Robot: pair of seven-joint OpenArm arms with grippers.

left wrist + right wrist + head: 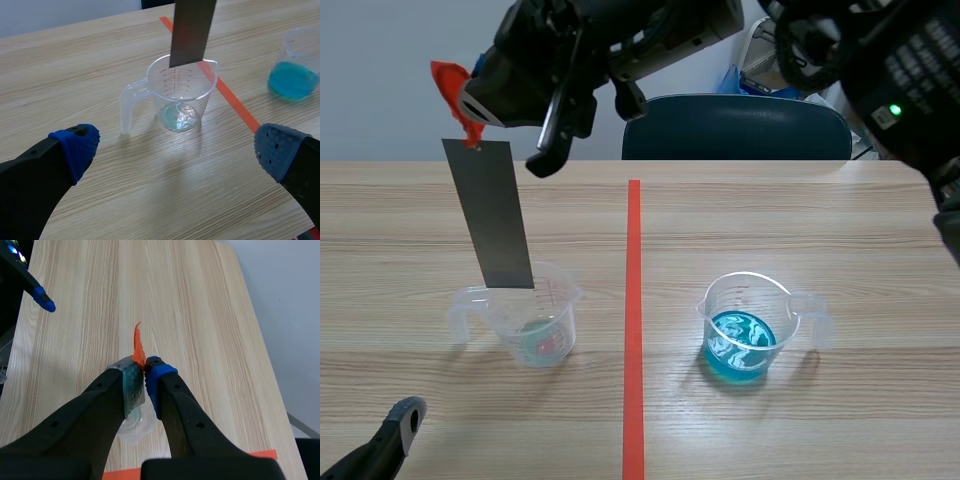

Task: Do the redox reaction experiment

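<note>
A grey metal strip (490,215) with an orange-red tab (450,85) at its top hangs upright from my right gripper (470,110), which reaches across from the right and is shut on the strip's top end (132,382). The strip's lower end (192,30) is at about rim height over a clear beaker (525,315) holding a little pale teal liquid (179,116). A second clear beaker (745,325) holds blue liquid (294,80) right of the tape line. My left gripper (177,147) stands open low at the near left, short of the first beaker.
An orange-red tape line (633,320) runs down the middle of the wooden table (840,230). A dark chair back (735,125) stands behind the far edge. One finger (405,418) of the left gripper shows at the front left corner.
</note>
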